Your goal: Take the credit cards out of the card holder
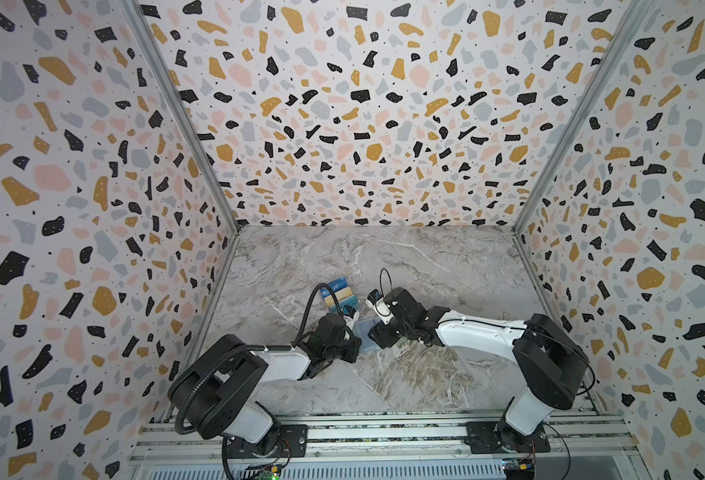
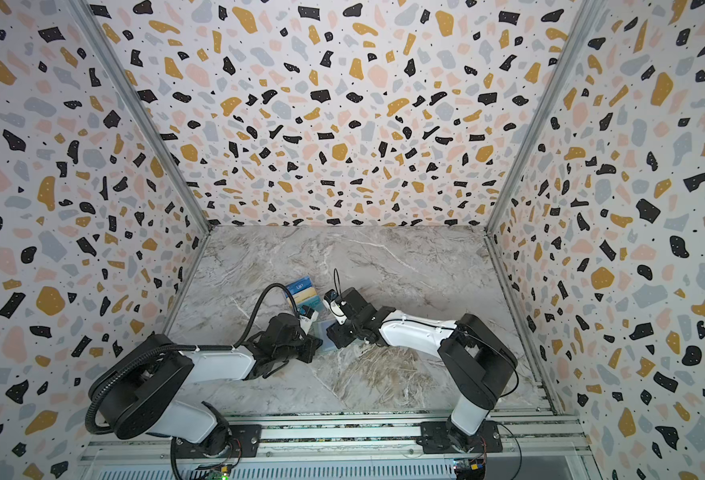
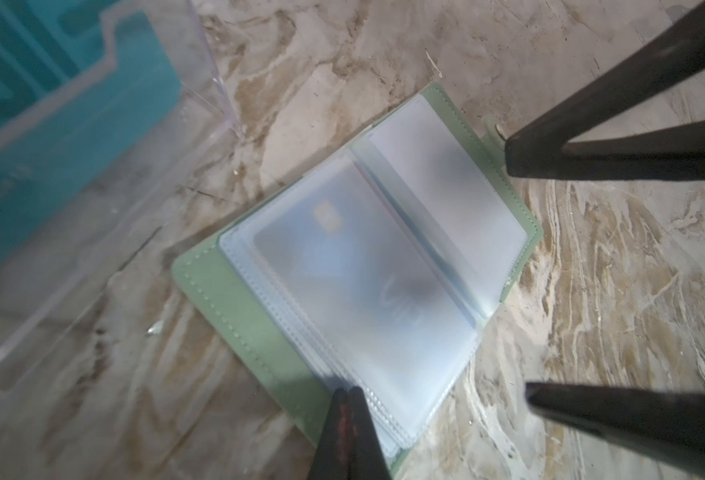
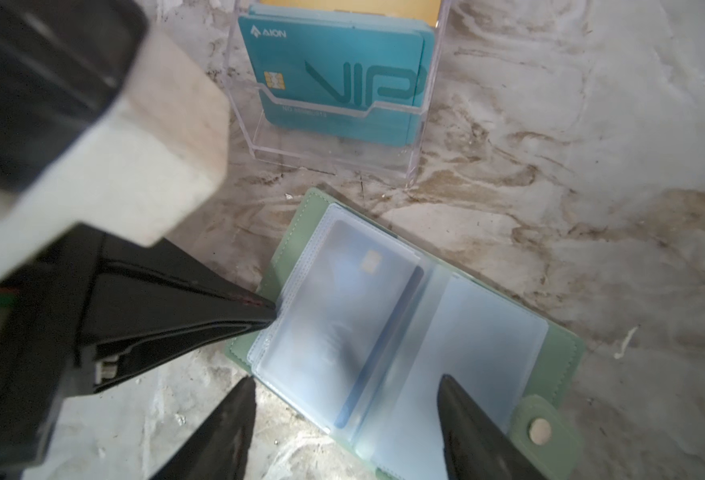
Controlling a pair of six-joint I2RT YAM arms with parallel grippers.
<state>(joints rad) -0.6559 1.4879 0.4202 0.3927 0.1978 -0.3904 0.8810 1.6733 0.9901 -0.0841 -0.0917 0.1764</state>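
Observation:
The mint-green card holder [image 4: 297, 232] [image 3: 226, 299] lies open on the marble, in both top views a pale patch [image 1: 365, 334] [image 2: 324, 332] between the wrists. A bluish credit card [image 4: 342, 299] [image 3: 342, 282] with a gold chip shows through its frosted sleeve. A dark blue card edge [image 4: 367, 374] sits by the spine. My left gripper [image 3: 346, 392] [image 4: 269, 316] is shut, its tips touching the sleeves' outer edge. My right gripper [image 4: 344, 382] [image 3: 519, 278] is open, one finger over the far sleeve, nothing between them. A teal VIP card [image 4: 342, 83] stands in a clear stand.
The clear tiered stand [image 4: 334, 153] [image 1: 338, 293] [image 2: 303, 291] stands just beyond the holder, with a tan-gold card [image 4: 342, 6] behind the teal one. The holder's snap tab [image 4: 540, 428] sticks up off the marble. Terrazzo walls enclose three sides.

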